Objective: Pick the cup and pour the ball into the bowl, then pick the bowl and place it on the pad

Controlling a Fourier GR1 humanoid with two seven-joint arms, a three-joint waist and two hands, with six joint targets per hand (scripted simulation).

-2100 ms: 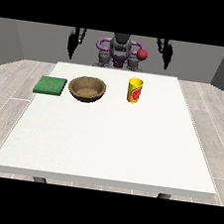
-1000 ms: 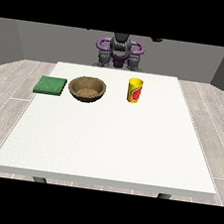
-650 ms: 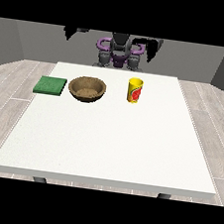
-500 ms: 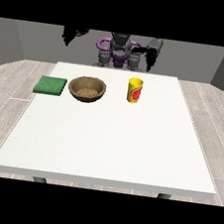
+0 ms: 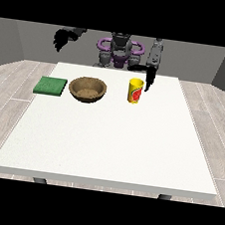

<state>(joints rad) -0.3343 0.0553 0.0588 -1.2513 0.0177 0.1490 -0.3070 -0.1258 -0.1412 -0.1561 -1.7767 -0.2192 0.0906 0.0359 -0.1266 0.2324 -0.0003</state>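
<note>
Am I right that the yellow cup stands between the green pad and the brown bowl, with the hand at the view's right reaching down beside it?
Not quite. The front view shows the bowl in the middle, between the pad and the cup; the cup stands at the right end of the row. The rest holds: the hand at the view's right reaches down just beside the cup.

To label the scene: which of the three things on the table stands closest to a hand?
The yellow cup. The hand at the view's right hangs just beside it, while the brown bowl and green pad lie farther left.
</note>
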